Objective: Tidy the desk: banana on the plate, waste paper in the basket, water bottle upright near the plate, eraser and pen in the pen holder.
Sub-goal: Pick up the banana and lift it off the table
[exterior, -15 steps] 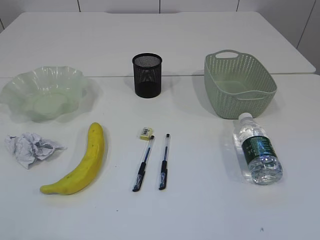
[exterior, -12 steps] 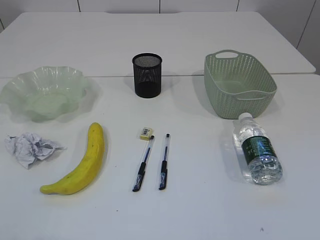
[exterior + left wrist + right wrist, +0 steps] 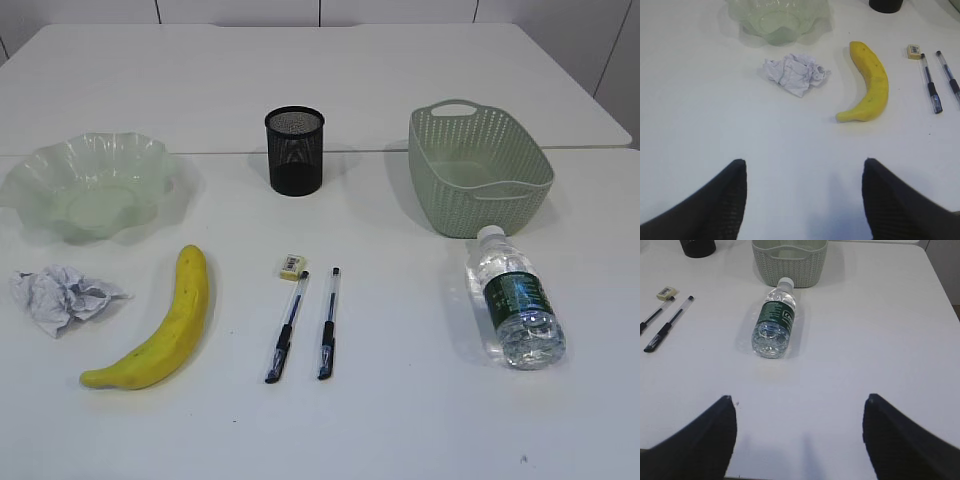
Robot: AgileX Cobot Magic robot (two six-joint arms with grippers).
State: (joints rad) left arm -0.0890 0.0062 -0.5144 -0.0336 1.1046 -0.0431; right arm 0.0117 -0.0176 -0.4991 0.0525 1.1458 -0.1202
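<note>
Yellow banana: you see it at one o'clock of the left gripper, long axis running twelve to six; the left arm is nearer.
Jaws: both spread, empty; the right gripper faces the water bottle lying at eleven o'clock.
Plate: eleven o'clock of the banana, apart.
Count: one banana, one waste paper, one bottle, two pens, one eraser, one basket, one pen holder.

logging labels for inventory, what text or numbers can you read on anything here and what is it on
Nothing legible.
water bottle: green label with white print, too blurred to read.
eraser: dark marks on its sleeve, too small to read.
Two pens, basket, pen holder: no text visible.
</note>
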